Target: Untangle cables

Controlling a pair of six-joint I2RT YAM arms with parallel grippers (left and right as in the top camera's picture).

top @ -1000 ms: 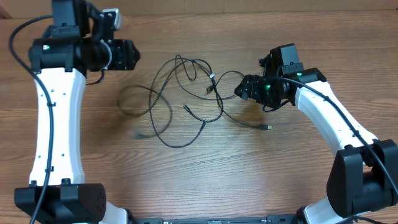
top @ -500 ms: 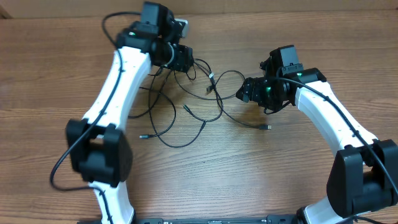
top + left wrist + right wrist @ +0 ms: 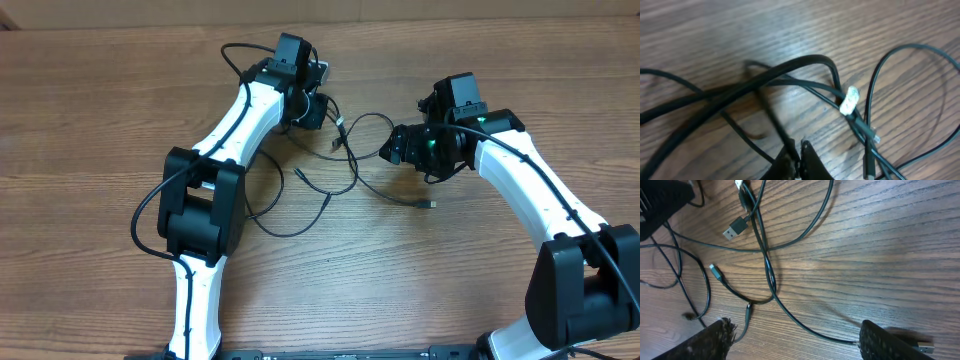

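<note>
The cables [image 3: 328, 197] lie in a loose tangle on the table [image 3: 100, 120], around its middle and a little toward the far edge, between the two arms.

The overhead view shows the left pincer [image 3: 312, 108] down at the far side of the tangle, but its arm hides the fingertips. The left wrist view shows them: the left pincer's [image 3: 799, 159] tips are pressed together just above the wood. A thin strand runs down right to them, though I cannot tell whether it is pinched. That view also shows a thicker cord [image 3: 790, 67] arching over thinner ones, and a pale silver plug end [image 3: 850, 100] where several strands cross.

The right pincer [image 3: 393, 146] hangs at the right side of the tangle. Its wrist view shows the fingers [image 3: 715, 336] wide apart and holding nothing, with one strand crossing the wood below. This view shows a flat USB plug [image 3: 734, 230] and a small silver tip [image 3: 714, 269] lying apart from each other.
</note>
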